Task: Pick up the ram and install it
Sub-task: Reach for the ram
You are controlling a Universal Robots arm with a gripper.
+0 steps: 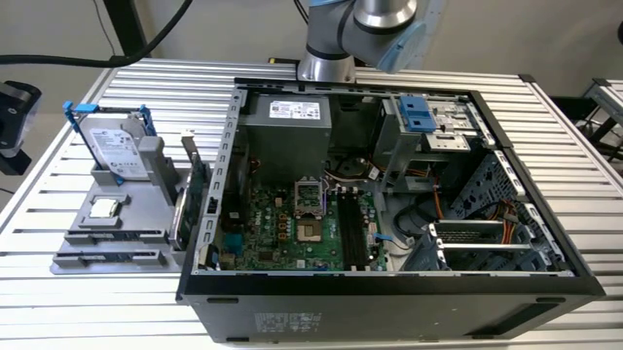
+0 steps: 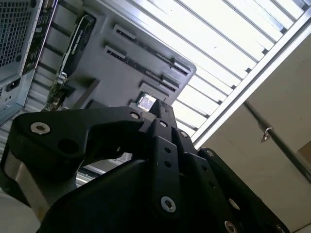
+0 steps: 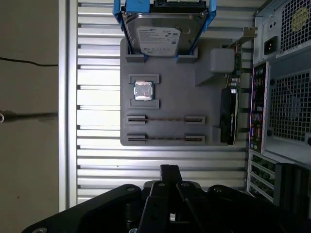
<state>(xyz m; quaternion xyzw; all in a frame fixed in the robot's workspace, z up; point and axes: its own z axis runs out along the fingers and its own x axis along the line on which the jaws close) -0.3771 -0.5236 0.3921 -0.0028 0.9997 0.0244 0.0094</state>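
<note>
Black metal gripper point(image 3: 169, 170): closed on nothing. The ram point(image 3: 165, 139), a long thin dark circuit-board stick, stands edge-up in clips of the grey plastic tray point(image 3: 165, 87), ahead of the gripper, untouched. Edge-up seating presumably leaves its faces free for pinching.

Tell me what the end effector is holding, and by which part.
Nothing. The end effector is shut and empty; both ram sticks sit in the gray holder.

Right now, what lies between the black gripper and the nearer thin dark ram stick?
In the first wrist view, bare ribbed metal table and grey holder rim separate gripper from ram.
</note>
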